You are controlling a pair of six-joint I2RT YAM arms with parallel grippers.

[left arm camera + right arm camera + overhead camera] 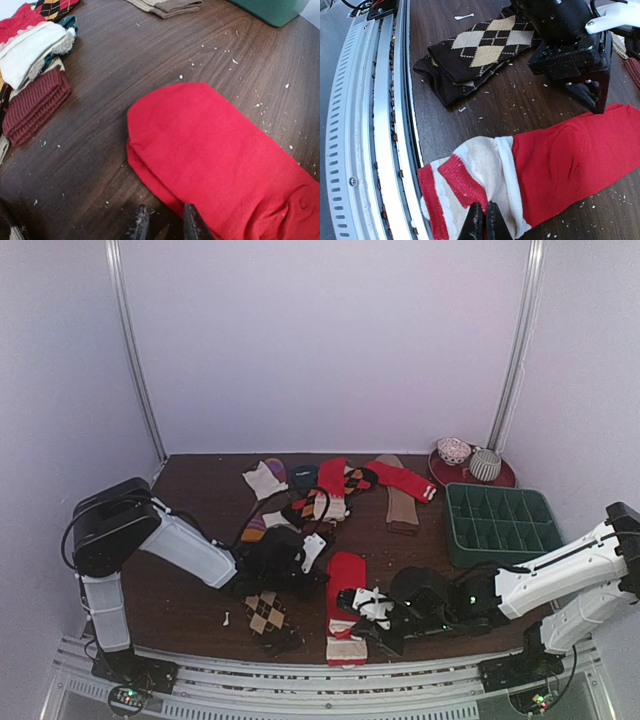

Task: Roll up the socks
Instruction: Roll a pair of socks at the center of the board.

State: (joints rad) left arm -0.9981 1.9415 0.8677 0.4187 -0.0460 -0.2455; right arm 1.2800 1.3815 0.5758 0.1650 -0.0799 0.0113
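1. Red sock (347, 585) is lying flat at the near middle of the table (190, 600). Its long axis runs near-to-far, with the toe aimed at the far side and the striped cuff (465, 185) right at the near edge, by the metal rail (375, 125).
2. Next to it on the left is the brown argyle sock (265, 612). It's a bit bunched, lying at a slant, and not touching the red one. I can't tell which end is its toe.
3. My left arm comes in from the left, running low over the wood. The left gripper (165, 226) is down at the red sock's left edge, near the toe end. The claw is only narrowly apart. One fingertip (192, 225) sits at the rim of the red cloth, and I don't see anything clearly pinched.
4. My right arm stretches in low from the right side, forearm nearly level. The right gripper (484, 222) is at the cuff end with the claw closed tight, fingers pressed together and tips down on the pale part of the cuff. I honestly can't tell if any cloth is caught between them.
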